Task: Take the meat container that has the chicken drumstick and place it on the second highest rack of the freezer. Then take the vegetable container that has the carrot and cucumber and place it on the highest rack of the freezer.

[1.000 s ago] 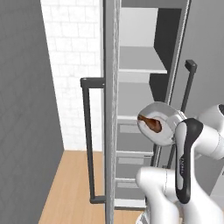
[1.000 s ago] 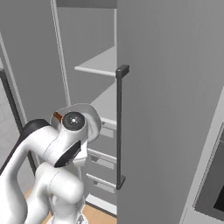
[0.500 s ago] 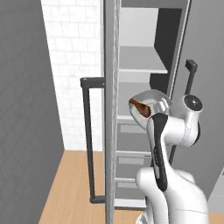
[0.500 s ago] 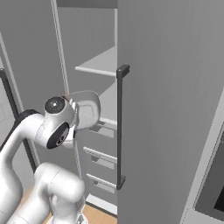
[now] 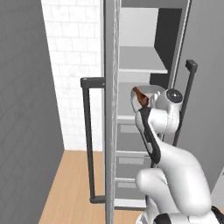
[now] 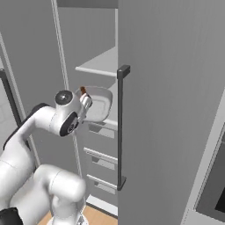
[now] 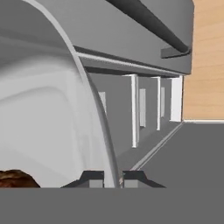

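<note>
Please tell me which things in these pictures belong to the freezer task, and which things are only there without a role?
Belong to the job:
- gripper, shut on the rim of the meat container
- chicken drumstick in that container
- freezer, door open
- second highest rack

Only there:
- drawers below the racks
- white brick wall
- wooden floor

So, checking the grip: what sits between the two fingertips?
In the hand view, the meat container's thin rim runs between the gripper's tips; the chicken drumstick lies inside.
</note>
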You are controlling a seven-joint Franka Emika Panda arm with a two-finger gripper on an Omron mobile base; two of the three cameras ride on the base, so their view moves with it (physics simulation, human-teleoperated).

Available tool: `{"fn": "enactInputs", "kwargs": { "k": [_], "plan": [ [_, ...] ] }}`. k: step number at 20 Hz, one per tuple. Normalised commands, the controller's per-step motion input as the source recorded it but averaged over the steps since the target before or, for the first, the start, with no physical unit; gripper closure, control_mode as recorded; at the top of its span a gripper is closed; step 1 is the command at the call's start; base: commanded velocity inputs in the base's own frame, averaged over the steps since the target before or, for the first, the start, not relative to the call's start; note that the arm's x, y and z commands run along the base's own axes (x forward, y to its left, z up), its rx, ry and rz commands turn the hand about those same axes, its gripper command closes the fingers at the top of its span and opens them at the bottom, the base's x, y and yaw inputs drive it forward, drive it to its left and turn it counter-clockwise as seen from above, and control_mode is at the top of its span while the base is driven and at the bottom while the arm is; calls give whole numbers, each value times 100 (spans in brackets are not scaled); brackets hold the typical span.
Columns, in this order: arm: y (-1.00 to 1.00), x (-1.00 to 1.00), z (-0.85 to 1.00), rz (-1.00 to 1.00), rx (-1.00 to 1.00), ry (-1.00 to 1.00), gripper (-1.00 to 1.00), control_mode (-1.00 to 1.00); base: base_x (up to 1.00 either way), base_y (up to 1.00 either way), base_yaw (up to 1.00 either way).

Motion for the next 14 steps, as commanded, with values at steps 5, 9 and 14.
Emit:
{"fn": "enactInputs", "kwargs": {
  "k": [5,9,14],
  "plan": [
    [0,63,-23,-8,16,17,100,-100,0,0,0],
    [6,33,-26,0,-1,9,100,-100,0,0,0],
    [0,60,-41,0,-4,6,100,-100,0,0,0]
  ]
}}
